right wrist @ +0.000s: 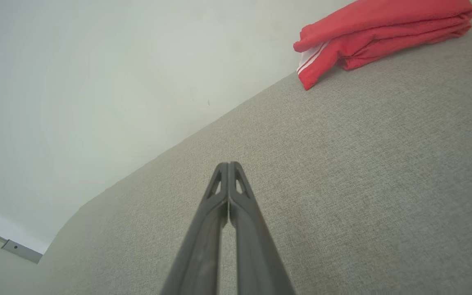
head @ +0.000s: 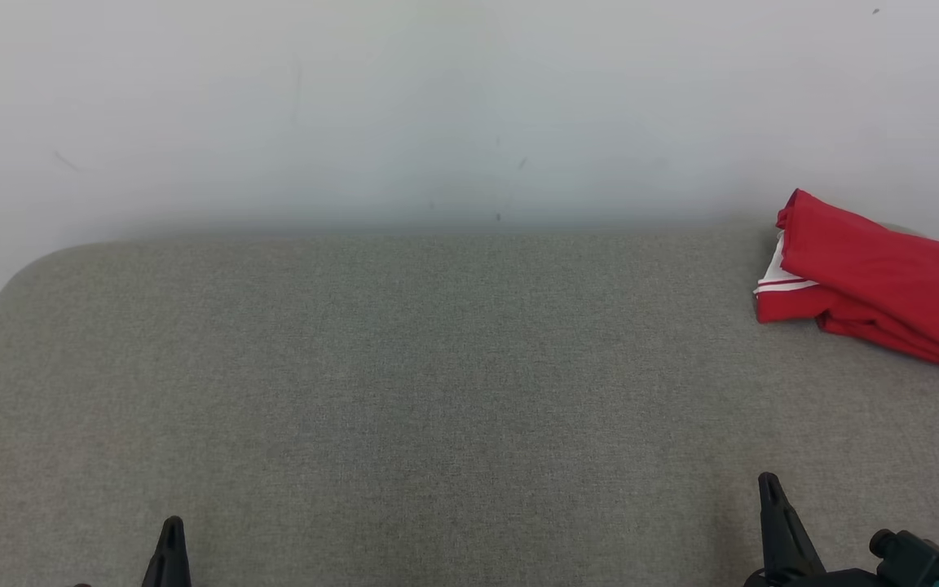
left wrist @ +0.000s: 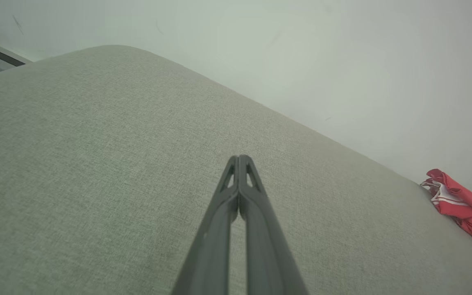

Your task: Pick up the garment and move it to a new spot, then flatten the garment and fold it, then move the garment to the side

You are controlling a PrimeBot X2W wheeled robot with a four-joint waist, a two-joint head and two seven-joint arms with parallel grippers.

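Grey woven upholstery (head: 437, 391) covers the broad padded surface in front of us, running back to a pale wall (head: 437, 106). At its far right, close to the wall, lies the red garment (head: 877, 277), doubled over into a thick, slightly skewed bundle of several layers, well apart from both arms.

We judge it light and wholly limp. It is soft cloth that will sag and fall open if we lift it by one point, and it may drag on the rough weave rather than slide. A pinch on the top layer alone would likely peel the bundle apart. We think it better to bite the stacked near edge, where the folds show, or to take two corners with two arms.

Our left gripper (left wrist: 239, 157) sits low at the near left, fingers pressed together on nothing. Our right gripper (right wrist: 228, 164), at the near right, is likewise clenched and empty. Both would need to part before any hold.

A white striped trim (head: 779, 281) peeks from the bundle's left end and probably marks a hem or cuff.
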